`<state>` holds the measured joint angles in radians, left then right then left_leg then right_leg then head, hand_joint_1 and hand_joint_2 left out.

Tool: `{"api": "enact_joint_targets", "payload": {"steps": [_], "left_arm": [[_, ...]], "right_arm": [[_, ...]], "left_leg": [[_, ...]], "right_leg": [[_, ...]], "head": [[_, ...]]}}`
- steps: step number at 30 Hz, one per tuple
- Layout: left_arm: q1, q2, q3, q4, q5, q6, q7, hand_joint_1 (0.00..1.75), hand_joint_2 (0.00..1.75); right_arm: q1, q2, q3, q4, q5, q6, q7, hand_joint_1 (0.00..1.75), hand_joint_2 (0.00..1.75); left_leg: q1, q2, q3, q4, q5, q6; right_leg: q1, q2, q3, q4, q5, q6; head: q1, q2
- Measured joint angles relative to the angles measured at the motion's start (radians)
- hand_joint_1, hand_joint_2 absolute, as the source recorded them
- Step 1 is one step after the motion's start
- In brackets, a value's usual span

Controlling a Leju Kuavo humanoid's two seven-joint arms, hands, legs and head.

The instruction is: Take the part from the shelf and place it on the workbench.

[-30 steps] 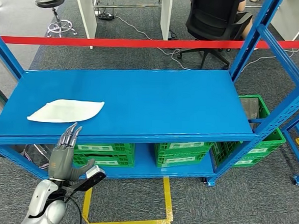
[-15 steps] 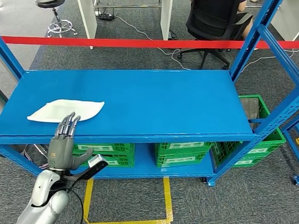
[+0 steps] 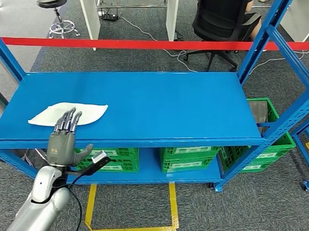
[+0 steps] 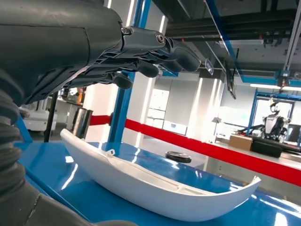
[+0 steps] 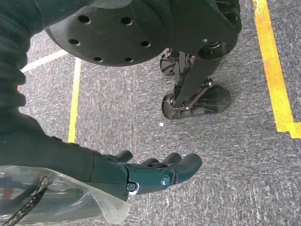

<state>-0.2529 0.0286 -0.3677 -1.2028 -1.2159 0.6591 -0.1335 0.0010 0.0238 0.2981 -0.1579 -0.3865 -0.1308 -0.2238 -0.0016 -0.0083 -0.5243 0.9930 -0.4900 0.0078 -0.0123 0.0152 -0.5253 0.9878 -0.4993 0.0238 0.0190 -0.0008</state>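
A long white curved part (image 3: 68,114) lies flat at the left front of the blue shelf top (image 3: 153,103). My left hand (image 3: 62,140) hovers at the shelf's front edge with its fingers stretched out, the fingertips (image 3: 68,116) over the part's near side. In the left wrist view the white part (image 4: 156,186) sits just below my outstretched fingers (image 4: 156,47), with a gap between them. My right hand (image 5: 149,174) hangs by my side above the carpet, fingers loosely extended and holding nothing.
Green crates (image 3: 188,157) fill the shelf's lower level. Blue uprights (image 3: 259,40) stand at the right, and a red barrier tape (image 3: 148,44) runs behind. A person sits in a black chair (image 3: 225,21) beyond it. Yellow floor tape (image 3: 172,207) marks the carpet.
My left hand has risen and moved forward from below the shelf edge until its fingertips are over the white part. The part has stayed in place.
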Motion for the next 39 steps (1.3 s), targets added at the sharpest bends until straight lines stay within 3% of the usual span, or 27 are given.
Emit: {"api": "enact_joint_targets", "payload": {"steps": [17, 26, 39], "left_arm": [[-0.189, -0.007, -0.046, 0.321, -0.255, -0.035, 0.163, 0.0, 1.75], [-0.32, -0.024, -0.076, 0.497, -0.288, -0.087, 0.208, 0.0, 1.75], [-0.407, -0.027, -0.093, 0.618, -0.305, -0.136, 0.253, 0.0, 1.75]], "right_arm": [[-0.008, -0.015, 0.041, 0.0, 0.03, 0.005, 0.017, 0.0, 1.75], [-0.014, -0.022, 0.058, 0.0, 0.036, 0.004, 0.031, 0.0, 1.75], [-0.016, -0.024, 0.06, 0.0, 0.032, 0.005, 0.031, 0.0, 1.75]], "left_leg": [[0.0, 0.0, 0.0, 0.0, 0.0, 0.0], [0.0, -0.003, 0.0, 0.001, 0.001, 0.0], [0.0, -0.006, -0.002, 0.0, 0.013, -0.002]], "right_leg": [[0.0, 0.0, 0.0, 0.0, 0.0, 0.0], [0.0, -0.004, 0.002, 0.0, 0.0, 0.0], [0.0, -0.006, -0.001, 0.001, 0.009, 0.0]], "head": [[0.0, 0.0], [0.0, 0.0], [0.0, 0.0]]}}
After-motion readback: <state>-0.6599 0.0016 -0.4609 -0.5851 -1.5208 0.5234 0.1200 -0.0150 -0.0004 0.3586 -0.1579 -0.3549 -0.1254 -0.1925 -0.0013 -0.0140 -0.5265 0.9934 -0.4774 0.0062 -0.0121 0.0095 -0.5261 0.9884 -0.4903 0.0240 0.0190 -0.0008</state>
